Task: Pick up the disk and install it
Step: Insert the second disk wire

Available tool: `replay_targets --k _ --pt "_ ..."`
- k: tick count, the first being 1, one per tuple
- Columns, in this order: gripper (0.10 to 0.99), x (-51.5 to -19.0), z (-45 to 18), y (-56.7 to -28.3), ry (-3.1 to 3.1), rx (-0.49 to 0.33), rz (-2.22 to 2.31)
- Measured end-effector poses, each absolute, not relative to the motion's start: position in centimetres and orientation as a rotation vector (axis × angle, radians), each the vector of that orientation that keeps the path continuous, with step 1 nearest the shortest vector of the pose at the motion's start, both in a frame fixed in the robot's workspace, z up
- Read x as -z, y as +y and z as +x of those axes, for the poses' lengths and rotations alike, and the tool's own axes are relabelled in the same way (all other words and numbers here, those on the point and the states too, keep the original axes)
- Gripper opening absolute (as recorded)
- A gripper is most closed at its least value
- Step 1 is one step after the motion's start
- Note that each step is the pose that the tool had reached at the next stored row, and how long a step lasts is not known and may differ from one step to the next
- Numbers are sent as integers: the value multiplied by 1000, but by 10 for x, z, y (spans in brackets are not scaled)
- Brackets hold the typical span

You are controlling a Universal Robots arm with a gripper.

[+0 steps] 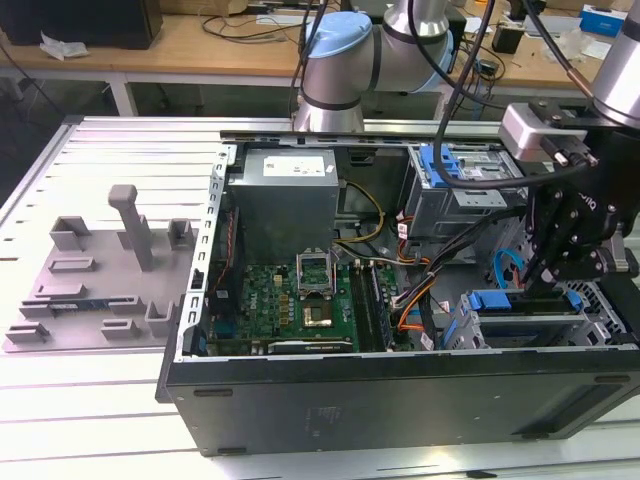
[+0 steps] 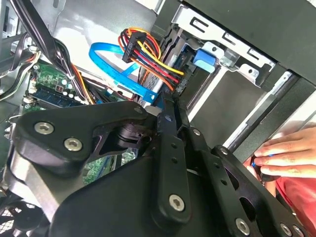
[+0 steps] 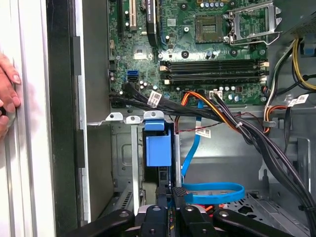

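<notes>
The disk [image 1: 515, 302] stands on edge in the metal drive bay at the front of the open computer case, on the exterior view's right. Its blue carrier rail [image 3: 158, 148] shows between the bay's steel walls in the first wrist view. The rail's blue end [image 2: 203, 58] appears in the second wrist view. My gripper [image 1: 543, 280] reaches down onto the disk from above. The two black fingers [image 3: 170, 191] stand close together, shut on the disk's thin edge. The disk's metal body and label are hidden inside the bay.
Blue data cables [image 3: 212, 190] and a thick wire bundle [image 3: 237, 123] lie beside the bay. The motherboard [image 1: 300, 295] fills the case's middle, with a second drive cage [image 1: 465, 170] behind. A person's hand [image 3: 7, 89] rests on the case rim. A grey fixture [image 1: 100, 270] lies outside.
</notes>
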State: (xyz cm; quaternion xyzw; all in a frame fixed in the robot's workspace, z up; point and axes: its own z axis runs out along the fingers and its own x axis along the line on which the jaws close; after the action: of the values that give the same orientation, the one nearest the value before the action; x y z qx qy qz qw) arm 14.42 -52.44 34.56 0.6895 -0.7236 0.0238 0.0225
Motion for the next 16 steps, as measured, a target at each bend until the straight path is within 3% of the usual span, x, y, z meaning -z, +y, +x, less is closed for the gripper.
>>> replay_targets --k 12,13,16 --pt "161 -337 144 -524 -2226 -73 2153" --pt "235 -337 144 -524 -2226 -73 2153" --pt "235 -349 144 -524 -2226 -73 2153"
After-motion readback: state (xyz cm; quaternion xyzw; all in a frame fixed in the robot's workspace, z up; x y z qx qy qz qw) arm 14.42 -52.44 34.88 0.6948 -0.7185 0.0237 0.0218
